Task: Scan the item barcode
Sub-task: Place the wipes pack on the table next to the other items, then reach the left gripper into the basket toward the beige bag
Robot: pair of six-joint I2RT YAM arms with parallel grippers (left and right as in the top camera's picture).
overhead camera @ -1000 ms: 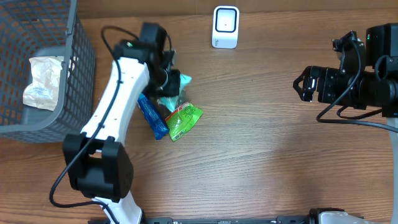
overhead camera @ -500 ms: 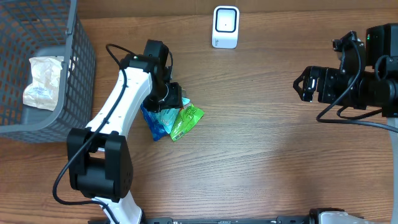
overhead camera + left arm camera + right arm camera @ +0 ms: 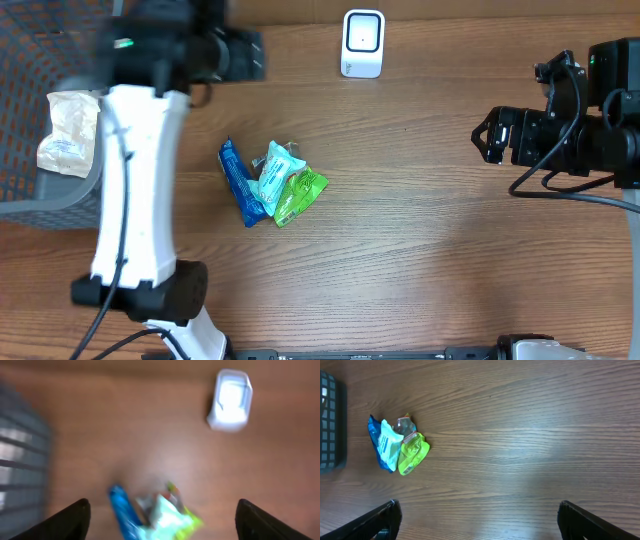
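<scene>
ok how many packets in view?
5. Four piled together: blue packet, teal packet, green packet, clear packet. A white packet lies in the basket. Others may hide beneath the pile.

Plain brown wood-grain tabletop [image 3: 430,250]. Bears a white rounded plastic scanner box [image 3: 362,43] at the far edge and a grey plastic mesh basket [image 3: 40,205] at the left. Holds left of the middle a small heap: long blue wrapper [image 3: 238,185], pale teal-and-white packet [image 3: 274,170], bright green packet [image 3: 297,195], clear packet, touching one another.
</scene>
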